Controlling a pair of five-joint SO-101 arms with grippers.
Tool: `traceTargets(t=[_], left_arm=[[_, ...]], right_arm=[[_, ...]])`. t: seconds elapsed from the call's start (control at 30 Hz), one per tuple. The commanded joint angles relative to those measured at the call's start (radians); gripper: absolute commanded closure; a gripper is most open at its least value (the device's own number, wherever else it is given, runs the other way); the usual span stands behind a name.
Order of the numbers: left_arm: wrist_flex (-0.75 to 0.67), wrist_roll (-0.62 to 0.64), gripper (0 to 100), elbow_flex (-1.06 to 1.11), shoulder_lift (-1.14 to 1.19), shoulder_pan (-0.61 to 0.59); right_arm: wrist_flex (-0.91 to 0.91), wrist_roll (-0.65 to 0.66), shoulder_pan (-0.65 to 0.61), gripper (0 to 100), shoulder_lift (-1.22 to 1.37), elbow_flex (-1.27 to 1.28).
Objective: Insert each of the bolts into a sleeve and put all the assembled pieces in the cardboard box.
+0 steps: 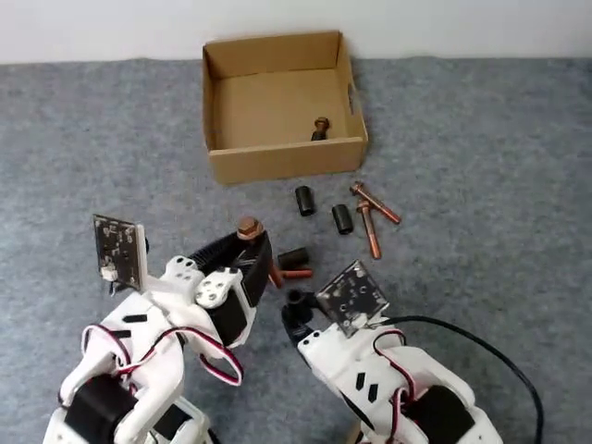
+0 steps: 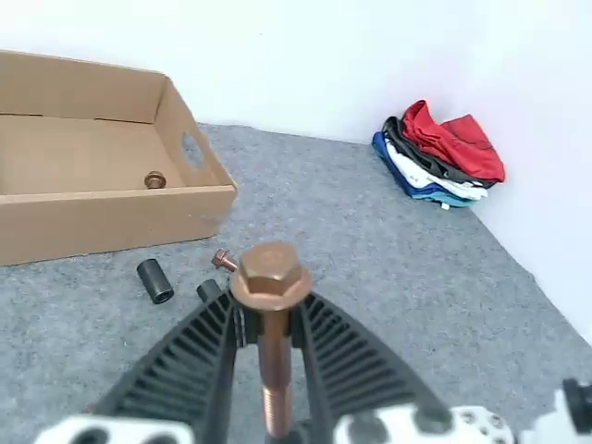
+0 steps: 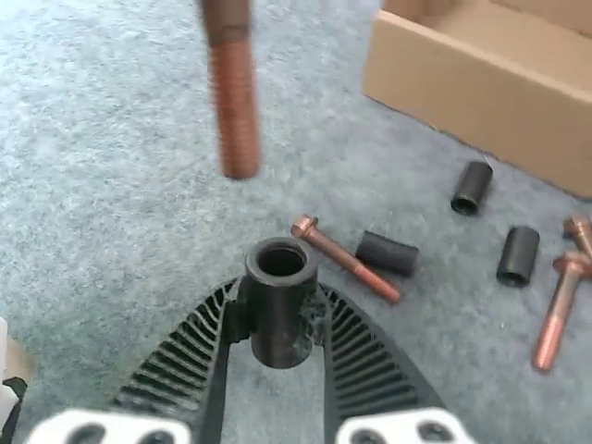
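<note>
My left gripper (image 2: 268,310) is shut on a copper bolt (image 2: 270,277), held upright with its hex head up; in the high view the bolt's head (image 1: 249,228) sits above the black fingers. My right gripper (image 3: 277,301) is shut on a black sleeve (image 3: 279,277) with its bore facing up. The held bolt's threaded end (image 3: 231,102) hangs above and beside that sleeve. The cardboard box (image 1: 277,157) holds one assembled piece (image 1: 319,128). On the carpet lie three loose sleeves (image 1: 304,200) (image 1: 342,218) (image 1: 293,258) and three loose bolts (image 1: 375,203) (image 1: 369,231) (image 1: 294,274).
Grey carpet covers the table. The loose parts lie between the box and the two arms. A pile of folded clothes (image 2: 439,153) sits against the far wall. Open carpet lies to the right of the box (image 1: 481,166).
</note>
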Motion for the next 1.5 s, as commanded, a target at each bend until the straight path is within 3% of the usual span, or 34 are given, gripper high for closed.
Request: traceTargets(t=[0.0,0.87,1.2,1.3,1.37,1.47], left_arm=[[-0.035,0.011,100,-0.012,-0.012,0.015],[0.021,0.003,100,0.094,-0.011,0.094],[0.089,-0.133,100,0.166,-0.011,0.101],[0.153,-0.180,99,0.160,-0.011,0.153],[0.199,-0.196,96,0.159,-0.017,0.187],[0.242,-0.216,82,0.157,-0.018,0.192]], right_arm=[[-0.050,0.026,-0.030,99.0,-0.007,-0.006],[-0.051,0.029,-0.030,99.0,-0.008,-0.063],[-0.051,0.031,-0.030,99.0,-0.010,-0.080],[-0.051,0.032,-0.030,99.0,-0.010,-0.080],[-0.051,0.051,-0.028,99.0,-0.010,-0.080],[-0.051,0.066,-0.028,99.0,-0.010,-0.080]])
